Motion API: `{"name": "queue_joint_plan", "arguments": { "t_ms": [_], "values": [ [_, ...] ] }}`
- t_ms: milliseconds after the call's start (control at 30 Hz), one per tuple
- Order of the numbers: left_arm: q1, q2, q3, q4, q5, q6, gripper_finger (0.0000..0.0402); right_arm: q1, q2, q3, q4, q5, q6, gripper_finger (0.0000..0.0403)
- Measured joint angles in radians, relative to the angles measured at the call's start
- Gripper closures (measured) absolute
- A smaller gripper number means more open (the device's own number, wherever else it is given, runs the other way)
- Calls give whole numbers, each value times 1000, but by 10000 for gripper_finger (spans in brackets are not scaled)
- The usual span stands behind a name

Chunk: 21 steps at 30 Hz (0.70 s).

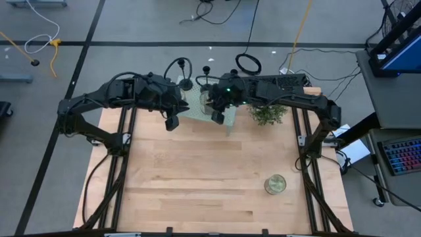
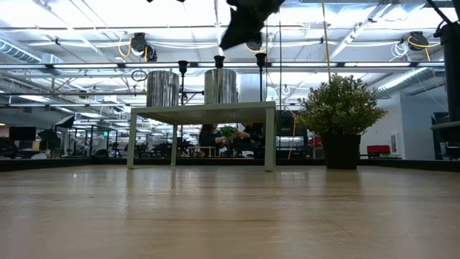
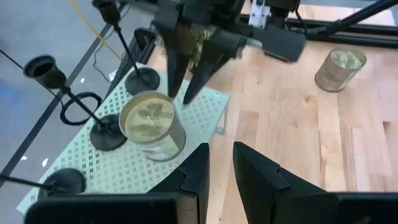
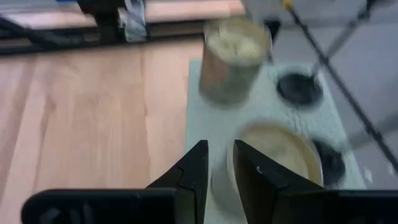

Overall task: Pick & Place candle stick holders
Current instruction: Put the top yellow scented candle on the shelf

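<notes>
Three black candle stick holders stand by their round bases on a pale green perforated stand (image 3: 202, 115): one (image 3: 102, 130), one (image 3: 142, 79), and one (image 3: 62, 180) whose base only shows. In the low view their cups (image 2: 219, 61) rise above the stand top. Two silver metal cans (image 3: 152, 127) (image 4: 235, 59) stand there too. My right gripper (image 3: 180, 98) hangs well above the stand, its fingers a narrow gap apart, touching nothing. My left gripper (image 3: 221, 149) hovers above the stand's edge nearest the table's middle, narrowly open and empty.
A potted green plant (image 1: 268, 113) stands right of the stand at the table's far edge. A third metal can (image 1: 275, 184) stands on the wood toward the near right. Bare wood (image 1: 197, 178) lies between the stand and the near edge.
</notes>
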Motion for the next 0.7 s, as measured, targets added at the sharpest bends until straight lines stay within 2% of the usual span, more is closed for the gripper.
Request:
{"name": "queue_joint_plan", "arguments": {
  "t_ms": [200,333,567,700],
  "values": [
    [0,0,0,-15,0,-18,323,8,8,-9,-153,153,71,332],
    [0,0,0,-26,0,-26,323,6,17,-78,-132,167,81,332],
    [0,0,0,-27,0,-45,323,-15,17,-227,65,166,62,332],
    [1,0,0,-26,0,-46,323,-24,20,-256,112,165,33,332]
  ]
}}
